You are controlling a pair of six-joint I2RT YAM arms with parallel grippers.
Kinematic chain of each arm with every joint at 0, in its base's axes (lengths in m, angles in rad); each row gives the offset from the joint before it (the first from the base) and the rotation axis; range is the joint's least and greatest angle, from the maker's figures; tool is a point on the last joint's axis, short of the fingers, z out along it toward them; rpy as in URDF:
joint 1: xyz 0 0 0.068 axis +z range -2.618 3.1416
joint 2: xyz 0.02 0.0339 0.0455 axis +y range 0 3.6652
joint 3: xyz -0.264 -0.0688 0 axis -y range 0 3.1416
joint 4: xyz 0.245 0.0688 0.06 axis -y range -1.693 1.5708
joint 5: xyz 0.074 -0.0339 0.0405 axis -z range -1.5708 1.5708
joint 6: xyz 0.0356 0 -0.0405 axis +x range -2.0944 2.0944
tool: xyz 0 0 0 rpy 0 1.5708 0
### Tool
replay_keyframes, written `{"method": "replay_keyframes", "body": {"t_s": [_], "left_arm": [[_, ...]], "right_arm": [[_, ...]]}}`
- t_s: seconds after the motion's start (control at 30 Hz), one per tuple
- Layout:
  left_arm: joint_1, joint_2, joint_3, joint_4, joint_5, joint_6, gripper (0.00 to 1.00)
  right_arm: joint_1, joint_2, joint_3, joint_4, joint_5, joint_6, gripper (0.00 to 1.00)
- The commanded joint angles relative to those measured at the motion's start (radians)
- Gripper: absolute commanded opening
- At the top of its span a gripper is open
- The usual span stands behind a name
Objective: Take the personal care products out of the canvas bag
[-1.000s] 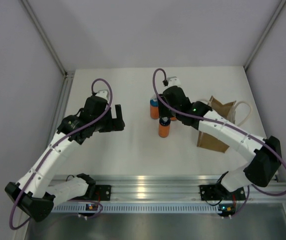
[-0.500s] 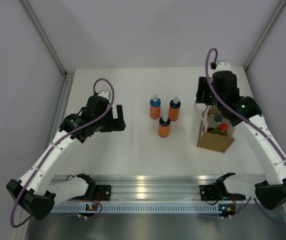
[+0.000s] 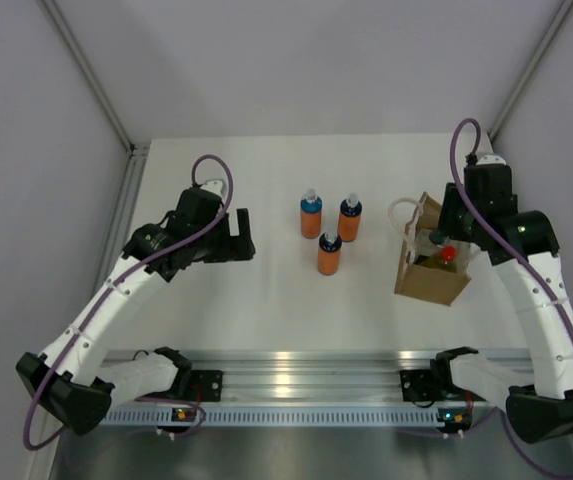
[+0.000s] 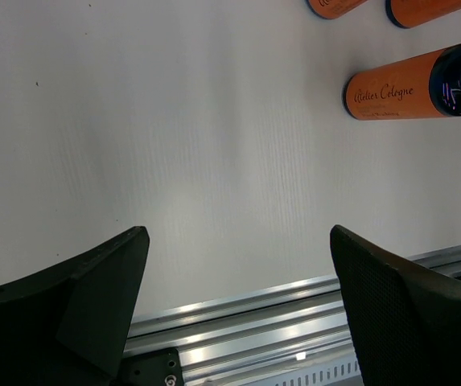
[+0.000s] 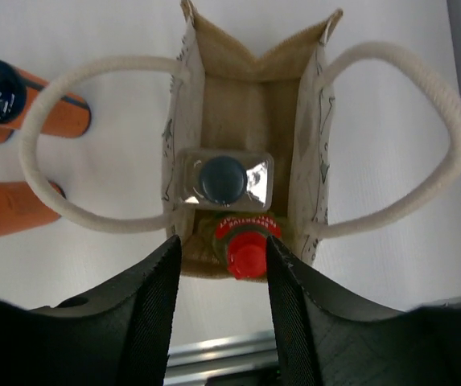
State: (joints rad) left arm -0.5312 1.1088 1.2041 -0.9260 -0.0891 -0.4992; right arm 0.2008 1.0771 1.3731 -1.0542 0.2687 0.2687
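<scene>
Canvas bag [image 3: 431, 278] at right, clear bottle [image 5: 223, 178] and red-capped yellow bottle [image 5: 246, 241] inside.
Right gripper [image 5: 222, 249] hovers above it, jaws parted, apparently touching nothing; left gripper [image 4: 236, 241] gapes over the table [image 4: 174, 121]; three orange bottles [image 3: 329, 256] stand left of the bag.

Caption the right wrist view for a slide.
Right end effector poised above the canvas bag, clear bottle and red-capped bottle inside.

Showing coarse, matt woven cloth on the canvas bag [image 5: 246, 88], with soft braided-cord handles [image 5: 93, 68]. Gleaming as glossy clear plastic on the squarish bottle [image 5: 224, 178]; shining smooth on the red cap [image 5: 246, 256]. Looking satin-smooth on the orange bottle [image 4: 391, 84]. Lying matt and finely ribbed across the white tabletop [image 4: 174, 145]; glinting as brushed metal along the rail [image 4: 254, 318].
</scene>
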Motion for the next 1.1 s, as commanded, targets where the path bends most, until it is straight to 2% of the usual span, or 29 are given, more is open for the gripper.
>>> {"method": "replay_keyframes", "body": {"t_s": [0.0, 0.2, 0.73, 1.07], "left_arm": [[-0.003, 0.008, 0.037, 0.038, 0.017, 0.007, 0.98], [-0.003, 0.031, 0.045, 0.038, 0.041, 0.004, 0.99], [-0.001, 0.036, 0.045, 0.039, 0.038, 0.008, 0.99], [-0.003, 0.043, 0.049, 0.039, 0.043, 0.008, 0.98]], "right_arm": [[-0.027, -0.043, -0.037, -0.122, 0.014, 0.075, 0.44], [-0.043, -0.037, -0.115, -0.104, 0.001, 0.11, 0.42], [-0.057, 0.009, -0.183, -0.052, 0.012, 0.127, 0.42], [-0.067, 0.009, -0.203, -0.021, 0.02, 0.121, 0.37]]}}
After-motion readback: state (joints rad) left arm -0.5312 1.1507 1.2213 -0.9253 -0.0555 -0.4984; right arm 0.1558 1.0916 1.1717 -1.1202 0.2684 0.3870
